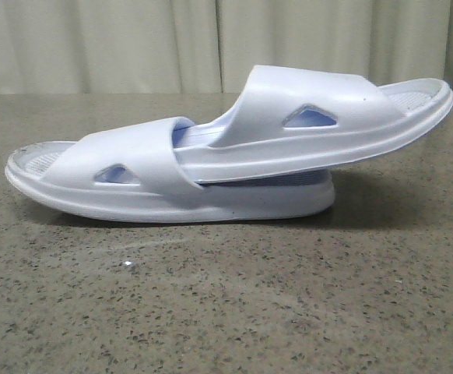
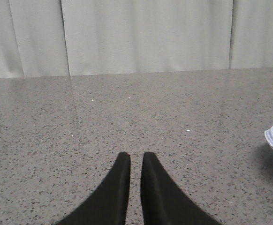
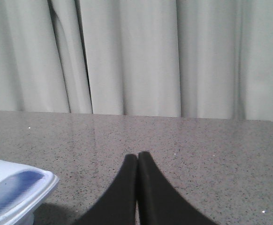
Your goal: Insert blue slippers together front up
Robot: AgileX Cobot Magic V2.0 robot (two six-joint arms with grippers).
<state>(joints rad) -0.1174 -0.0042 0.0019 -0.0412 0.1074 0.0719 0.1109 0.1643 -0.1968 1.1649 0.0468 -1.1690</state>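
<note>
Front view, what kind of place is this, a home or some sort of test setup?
Probably a staged test bench, not a home: a bare speckled stone-look tabletop, a plain pale curtain closing off the background, and only the blue slippers, nested together.
</note>
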